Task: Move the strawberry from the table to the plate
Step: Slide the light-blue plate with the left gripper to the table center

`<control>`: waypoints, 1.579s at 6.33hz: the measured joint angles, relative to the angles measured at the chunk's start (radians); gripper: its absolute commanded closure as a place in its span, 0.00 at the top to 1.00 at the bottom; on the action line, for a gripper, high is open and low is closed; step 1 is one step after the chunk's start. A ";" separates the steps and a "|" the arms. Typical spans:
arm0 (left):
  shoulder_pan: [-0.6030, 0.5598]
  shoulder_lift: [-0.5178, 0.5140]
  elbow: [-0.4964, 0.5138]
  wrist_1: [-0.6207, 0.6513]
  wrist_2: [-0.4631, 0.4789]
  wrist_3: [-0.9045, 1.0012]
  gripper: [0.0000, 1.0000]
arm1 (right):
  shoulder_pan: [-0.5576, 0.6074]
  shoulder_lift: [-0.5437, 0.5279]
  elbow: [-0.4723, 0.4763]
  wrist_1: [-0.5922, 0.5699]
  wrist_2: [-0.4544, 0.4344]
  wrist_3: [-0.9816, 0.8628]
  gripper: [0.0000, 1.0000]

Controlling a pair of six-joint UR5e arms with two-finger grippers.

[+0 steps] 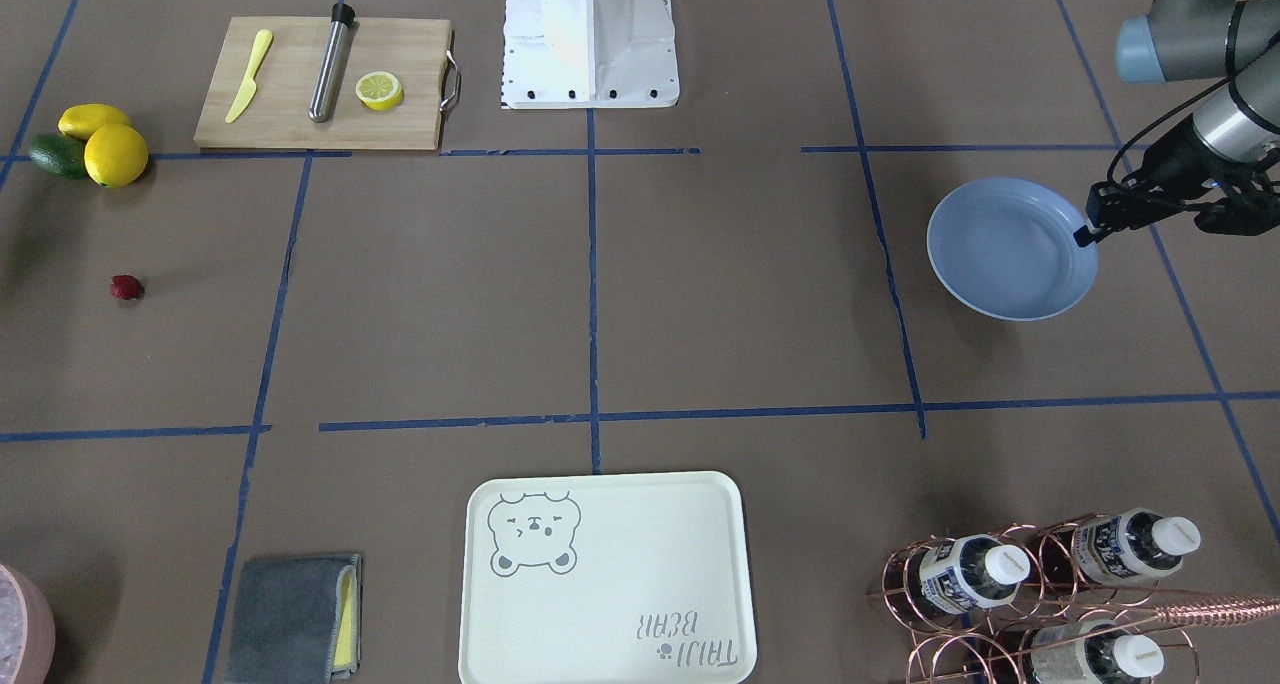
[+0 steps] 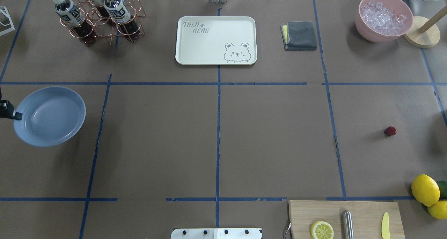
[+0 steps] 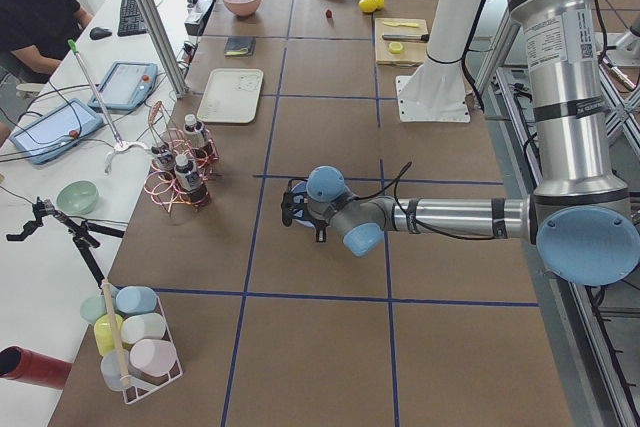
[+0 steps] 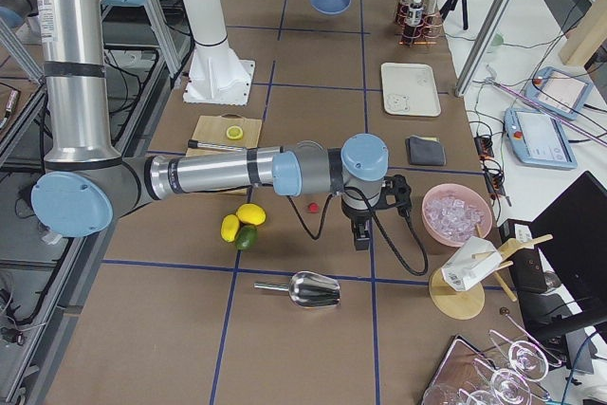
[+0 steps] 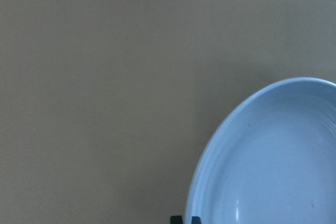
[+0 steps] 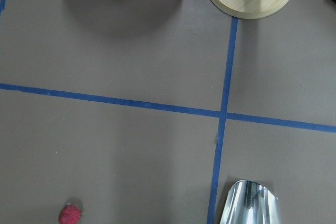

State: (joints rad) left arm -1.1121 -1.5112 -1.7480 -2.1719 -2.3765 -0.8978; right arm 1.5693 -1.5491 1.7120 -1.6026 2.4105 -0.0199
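Strawberry (image 6: 70,214): loose on table (image 2: 272,134), well apart from plate (image 2: 52,115). Left gripper (image 1: 1085,233): pinched on plate rim. Right gripper (image 4: 361,240): wide open; you should centre it over strawberry, close softly.

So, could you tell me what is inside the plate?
Nothing: the plate is bare inside. The left hand hides a bit of its rim. The strawberry lies on the table.

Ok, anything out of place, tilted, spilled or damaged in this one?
Nothing is spilled or damaged. One oddity: the left end effector seems to pinch the rim of the plate, which looks slightly tipped, while the strawberry lies untouched at the opposite end of the table.
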 measured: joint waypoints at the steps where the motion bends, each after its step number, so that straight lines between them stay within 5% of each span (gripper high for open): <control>1: -0.011 -0.146 -0.037 0.167 -0.005 -0.045 0.00 | 0.000 0.000 0.000 0.000 0.000 0.001 1.00; 3: 0.109 -0.359 -0.065 0.277 0.042 -0.339 0.00 | 0.000 0.001 0.000 0.000 -0.001 0.008 1.00; 5: 0.385 -0.514 -0.061 0.284 0.211 -0.690 0.00 | 0.000 0.002 0.001 0.001 0.000 0.032 1.00; 8: 0.639 -0.569 0.074 0.074 0.409 -0.901 0.00 | 0.000 0.003 0.003 0.001 0.003 0.041 1.00; 9: 0.668 -0.572 0.114 0.031 0.428 -0.914 0.16 | 0.000 0.003 0.003 0.001 0.007 0.042 1.00; 10: 0.675 -0.571 0.124 0.017 0.435 -0.915 0.17 | -0.001 0.003 0.003 0.001 0.011 0.046 1.00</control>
State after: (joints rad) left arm -0.4371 -2.0818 -1.6241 -2.1545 -1.9417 -1.8126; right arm 1.5688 -1.5463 1.7150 -1.6015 2.4220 0.0261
